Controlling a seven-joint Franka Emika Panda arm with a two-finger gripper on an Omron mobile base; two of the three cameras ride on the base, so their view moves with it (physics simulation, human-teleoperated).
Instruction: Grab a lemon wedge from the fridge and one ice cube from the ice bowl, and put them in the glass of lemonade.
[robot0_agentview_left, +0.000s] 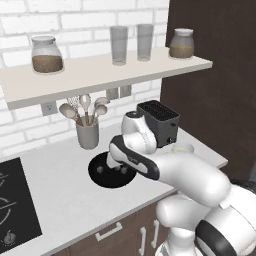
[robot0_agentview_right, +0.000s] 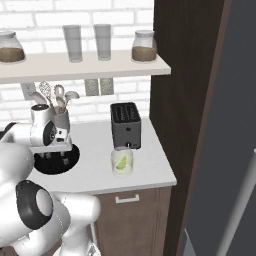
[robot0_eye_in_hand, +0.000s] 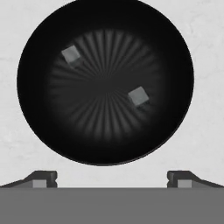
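Counter (robot0_eye_in_hand: 205, 131): ice bowl (robot0_eye_in_hand: 43, 131) below open hand (robot0_eye_in_hand: 112, 178).

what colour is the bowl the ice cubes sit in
Black, with faint radial ribbing inside. The ice bowl shows best in the hand view.

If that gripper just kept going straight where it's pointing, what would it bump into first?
Probably the black bowl under the open gripper, near its front rim, likely missing both ice cubes; depth is hard to judge.

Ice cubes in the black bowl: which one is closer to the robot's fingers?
In the hand view, the ice cube right of the ice bowl's middle is closer to the fingertips; the other cube lies farther away.
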